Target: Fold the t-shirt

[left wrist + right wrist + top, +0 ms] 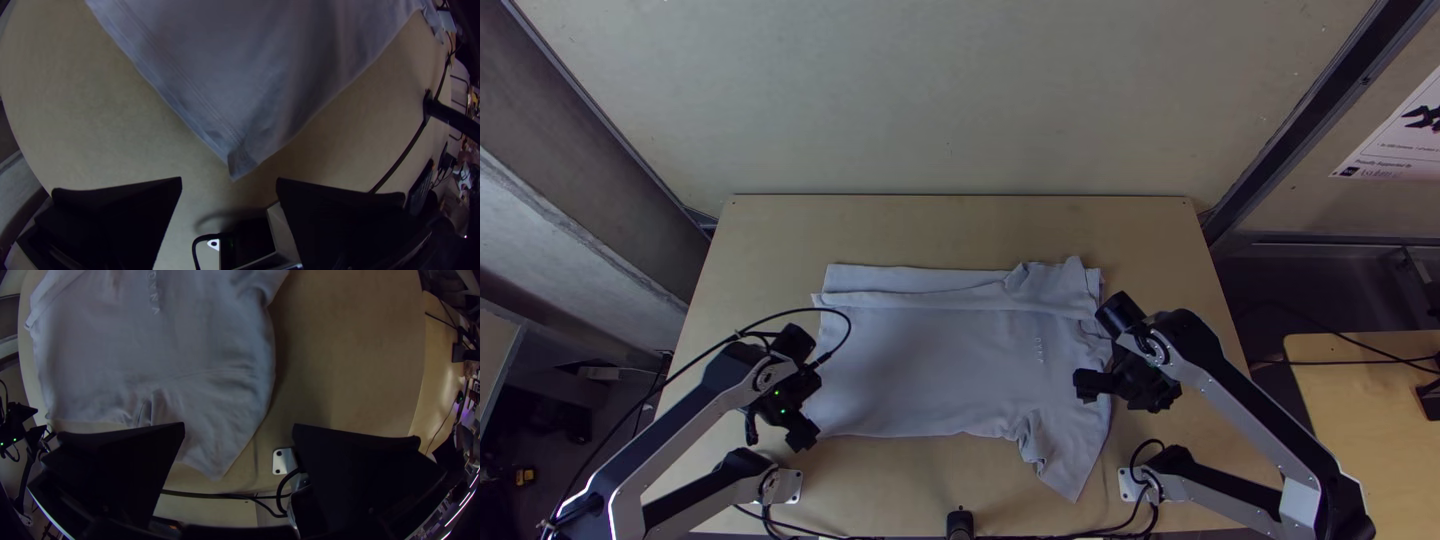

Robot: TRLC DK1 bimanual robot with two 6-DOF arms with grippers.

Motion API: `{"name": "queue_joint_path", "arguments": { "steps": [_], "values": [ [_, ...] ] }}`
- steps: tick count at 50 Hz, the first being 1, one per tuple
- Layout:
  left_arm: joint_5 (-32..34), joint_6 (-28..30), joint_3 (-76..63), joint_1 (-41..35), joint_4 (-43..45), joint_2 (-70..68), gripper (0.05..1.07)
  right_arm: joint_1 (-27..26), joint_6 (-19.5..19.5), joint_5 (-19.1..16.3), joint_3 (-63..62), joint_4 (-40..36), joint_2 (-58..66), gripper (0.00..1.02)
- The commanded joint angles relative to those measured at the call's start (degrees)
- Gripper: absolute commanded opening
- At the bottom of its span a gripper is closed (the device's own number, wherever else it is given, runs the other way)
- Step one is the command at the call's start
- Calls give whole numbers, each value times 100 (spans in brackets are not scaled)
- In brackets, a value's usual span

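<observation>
T-shirt (pixel 930 365) looks light and limp; my spread left claw (pixel 229 178) should pinch its near-left hem corner (pixel 240 155), my spread right claw (pixel 239 423) the near sleeve (pixel 212 455).

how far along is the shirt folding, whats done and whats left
The t-shirt's far side already looks folded over in a long band. Nothing is in hand: the left pincer and right pincer are both open. Apparently left: tucking in the near sleeve, which sticks out, then folding the near side over.

Pale wall (pixel 950 100) beyond wooden table (pixel 950 230)
</observation>
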Motion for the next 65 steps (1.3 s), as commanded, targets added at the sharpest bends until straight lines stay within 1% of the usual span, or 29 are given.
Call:
{"name": "queue_joint_path", "arguments": {
  "steps": [1, 8, 12, 18, 21, 23, 24, 25, 28, 29, 32, 37, 43, 53, 62, 65],
  "values": [
    [-95, -31, -213, -107, 62, 314, 89, 2, -121, -216, -170, 18, -10, 99],
    [-95, -48, -169, -221, 211, 709, 89, -42, -262, -277, -389, 71, -10, 99],
    [-86, -75, -125, -247, 334, 894, 89, 11, -262, -356, -530, 80, -10, 99],
    [-77, -101, -90, -291, 422, 1123, 89, 160, -253, -365, -723, 115, 26, 99],
    [-42, -110, -72, -353, 457, 1184, 74, 195, -235, -365, -811, 159, 43, 99],
    [2, -101, -63, -423, 492, 1210, 61, 222, -244, -400, -864, 194, 70, 99],
    [28, -92, -63, -467, 510, 1219, 53, 248, -253, -418, -881, 203, 87, 99],
    [98, -75, -63, -520, 519, 1237, 43, 292, -253, -435, -908, 220, 105, 99],
    [353, 22, -90, -572, 659, 1290, 7, 362, -253, -567, -978, 282, 175, 99],
    [353, 31, -107, -572, 694, 1316, 9, 380, -253, -585, -996, 317, 201, 99],
    [353, 31, -134, -581, 817, 1395, 8, 503, -218, -655, -1031, 370, 307, 99],
    [353, 31, -28, -441, 940, 1518, 8, 635, -200, -664, -1084, 405, 518, 99],
    [336, 92, 130, -238, 932, 1509, 8, 635, -218, -664, -1198, 519, 764, 99],
    [336, 409, 473, 280, 791, 1395, 8, 529, -279, -655, -1391, 783, 1107, 99],
    [336, 646, 815, 649, 598, 1290, 8, 468, -349, -655, -1462, 862, 1406, 98],
    [327, 699, 824, 720, 563, 1290, 8, 468, -393, -655, -1470, 862, 1502, 97]
  ]
}}
